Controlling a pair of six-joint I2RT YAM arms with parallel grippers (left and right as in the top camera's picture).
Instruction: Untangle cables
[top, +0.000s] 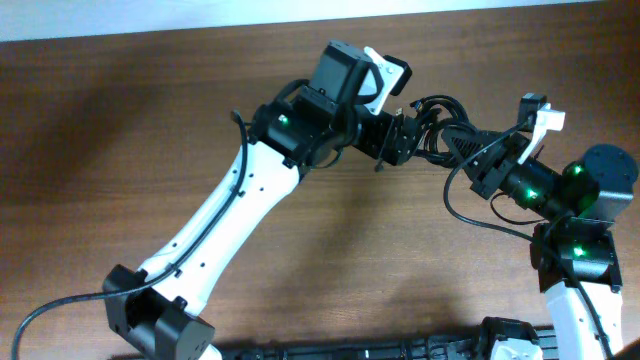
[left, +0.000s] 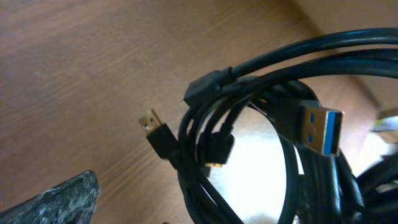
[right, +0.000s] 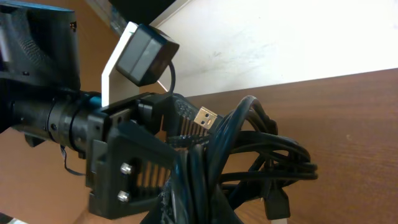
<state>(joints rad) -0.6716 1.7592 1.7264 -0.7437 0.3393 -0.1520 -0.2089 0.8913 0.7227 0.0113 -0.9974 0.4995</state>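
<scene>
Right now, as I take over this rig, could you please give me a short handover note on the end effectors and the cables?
Grip: the left end effector is open, right beside the bundle. The right end effector is shut on the cables from the other side.
Where: the cables form one tangled bundle of black loops between the two arms, above the table. A gold-tipped plug and a blue plug stick out.
Done: the bundle is gripped.
Left: nothing is separated; every cable needs pulling free.
</scene>
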